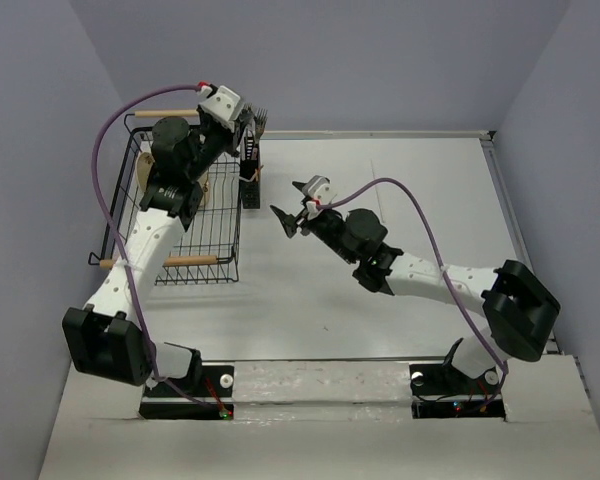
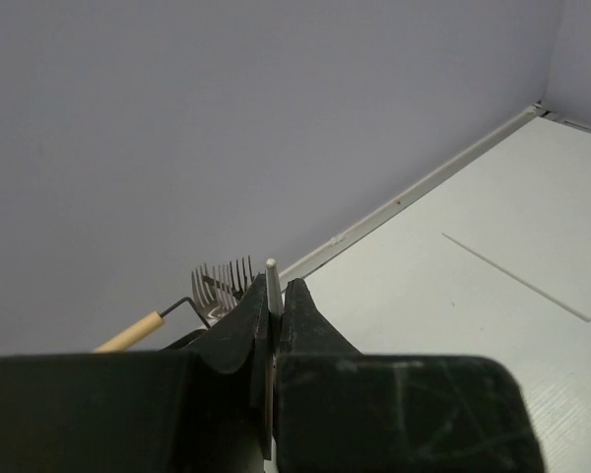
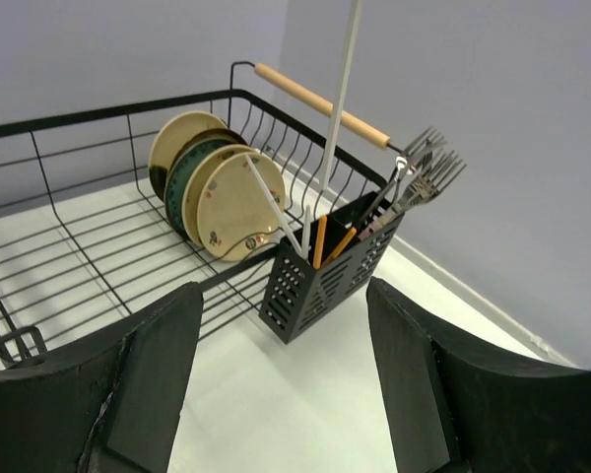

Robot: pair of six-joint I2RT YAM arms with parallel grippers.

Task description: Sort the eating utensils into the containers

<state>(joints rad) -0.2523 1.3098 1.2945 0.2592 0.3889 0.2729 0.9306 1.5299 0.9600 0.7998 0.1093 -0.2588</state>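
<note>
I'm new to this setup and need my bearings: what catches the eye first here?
The left tool, at the back left of the table, is shut on a thin white stick whose lower end is just above the black slotted caddy, beside forks and orange chopsticks. Next to it, plates stand in the wire dish rack; the right tool hangs open and empty, facing the caddy.

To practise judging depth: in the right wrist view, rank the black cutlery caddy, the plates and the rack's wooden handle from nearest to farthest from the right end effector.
1. Black cutlery caddy, centre foreground.
2. Plates, left, upright in the rack.
3. Wooden handle, top, on the far rim.
</note>
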